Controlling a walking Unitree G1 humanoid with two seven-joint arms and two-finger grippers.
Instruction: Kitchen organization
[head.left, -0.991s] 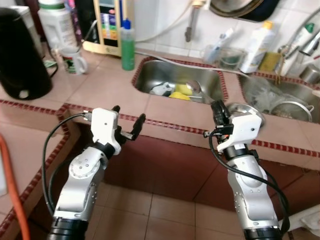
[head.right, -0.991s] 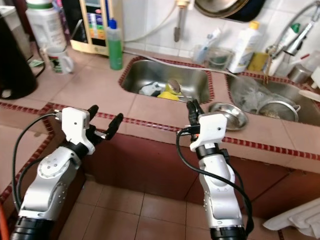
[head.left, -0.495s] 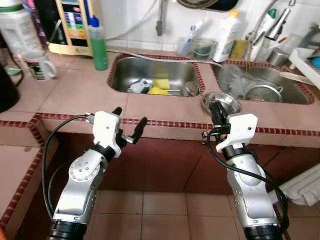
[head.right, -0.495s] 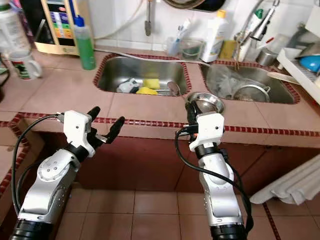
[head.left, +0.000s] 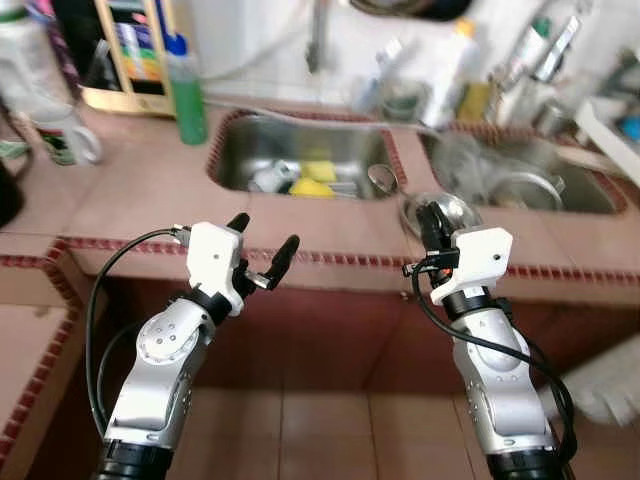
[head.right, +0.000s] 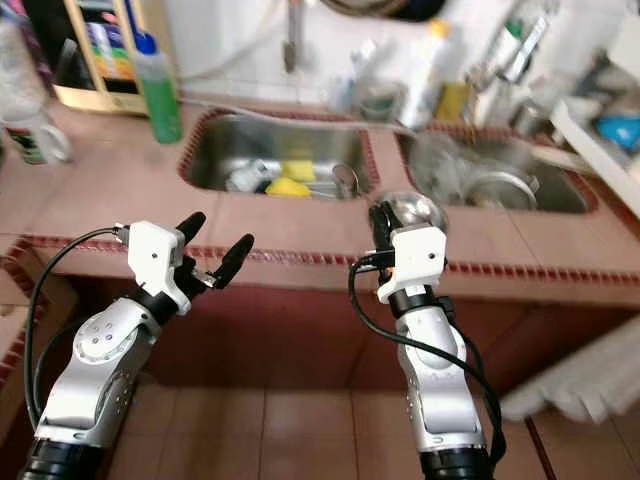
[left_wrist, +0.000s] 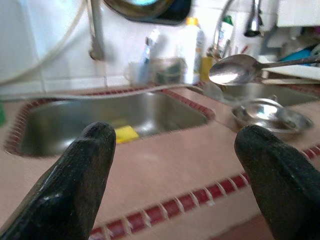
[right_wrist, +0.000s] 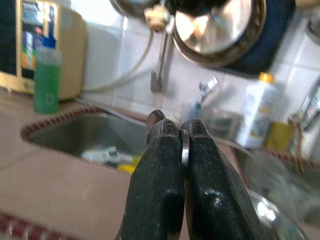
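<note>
My right gripper (head.left: 431, 213) is shut on the handle of a metal spoon (head.left: 381, 177), whose bowl sticks out toward the left sink (head.left: 262, 147). From the right wrist, the thin spoon handle (right_wrist: 184, 144) sits pinched between the two black fingers. The left wrist view catches the spoon (left_wrist: 235, 69) held above a steel bowl (left_wrist: 268, 113) on the tiled counter. My left gripper (head.left: 264, 232) stands open with nothing in it, in front of the counter's edge (head.left: 330, 258).
The left sink holds a yellow sponge (head.left: 314, 186) and small items. Pots and steelware fill the right sink (head.left: 520, 180). A green bottle (head.left: 185, 87) and a mug (head.left: 62, 135) stand on the counter at the left. Bottles line the back wall.
The whole picture has swung and is now blurred, so the camera has moved. Both arms have moved too, and the right gripper still grips the spoon.
</note>
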